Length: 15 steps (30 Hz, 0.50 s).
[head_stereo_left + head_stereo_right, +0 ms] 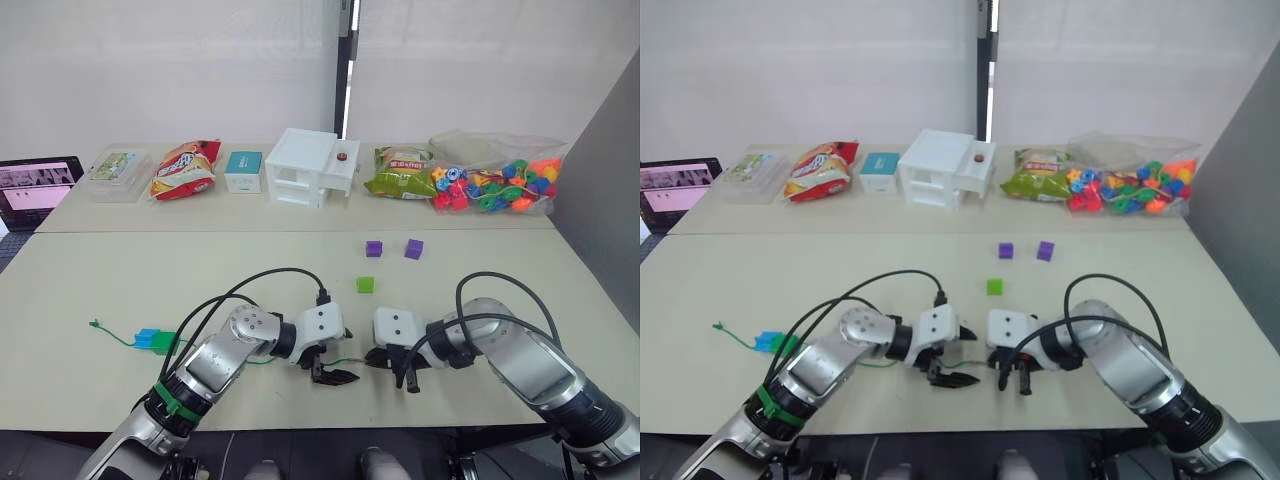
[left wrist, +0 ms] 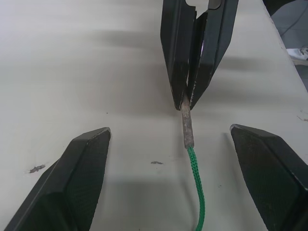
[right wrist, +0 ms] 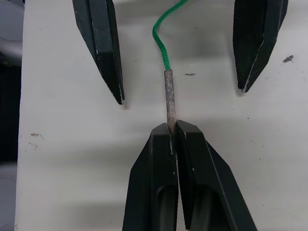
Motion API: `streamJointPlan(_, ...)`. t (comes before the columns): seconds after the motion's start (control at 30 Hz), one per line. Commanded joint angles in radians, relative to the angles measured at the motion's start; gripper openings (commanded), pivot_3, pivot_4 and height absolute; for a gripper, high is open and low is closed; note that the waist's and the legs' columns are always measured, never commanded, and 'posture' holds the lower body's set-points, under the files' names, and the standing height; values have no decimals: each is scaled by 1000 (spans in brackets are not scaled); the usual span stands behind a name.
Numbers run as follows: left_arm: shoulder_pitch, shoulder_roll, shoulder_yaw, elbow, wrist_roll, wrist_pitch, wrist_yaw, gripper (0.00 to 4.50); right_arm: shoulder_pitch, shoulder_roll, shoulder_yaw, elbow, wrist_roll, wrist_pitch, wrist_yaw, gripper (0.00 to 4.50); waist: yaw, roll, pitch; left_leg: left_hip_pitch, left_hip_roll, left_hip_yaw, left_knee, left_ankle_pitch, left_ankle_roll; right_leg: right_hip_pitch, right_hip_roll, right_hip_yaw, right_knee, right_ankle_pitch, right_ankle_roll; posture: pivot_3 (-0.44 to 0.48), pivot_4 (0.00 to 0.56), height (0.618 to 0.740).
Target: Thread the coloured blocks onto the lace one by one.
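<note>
Lace [image 1: 120,339] knotted end far left on table [image 1: 80,290], blue block [image 1: 147,338] and dark green block [image 1: 165,343] on it. Left gripper [image 1: 335,377] fingers apart, straddling grey tip [image 2: 186,126]. Right gripper [image 1: 385,362] clamped on tip. Light green block [image 1: 366,285], two purple blocks [image 1: 393,248] farther right.

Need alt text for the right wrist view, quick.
The right pincer, fingers shut, pinches the grey stiff tip of the green lace just above the pale table. The left pincer faces it, open, one finger on either side of the lace.
</note>
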Motion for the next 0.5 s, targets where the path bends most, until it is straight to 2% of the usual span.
streamJointPlan(0.03, -10, -6, 10, -17, 0, -13, -10, 3400, -12, -7, -21, -34, 6, -2, -2, 0, 0, 0, 0, 0, 0, 0, 0, 0, 0, 0, 0, 0, 0, 0, 0, 0, 150, 740)
streamJointPlan(0.37, -4, -8, 15, -29, -11, -1, -27, 118, -16, -5, -21, -30, 6, -5, -4, 0, 0, 0, 0, 0, 0, 0, 0, 0, 0, 0, 0, 0, 0, 0, 0, 0, 150, 740)
streamJointPlan(0.5, -7, -15, 17, -27, -10, 0, -24, 14, -16, -5, -20, -29, 5, -5, -3, 0, 0, 0, 0, 0, 0, 0, 0, 0, 0, 0, 0, 0, 0, 0, 0, 0, 150, 740)
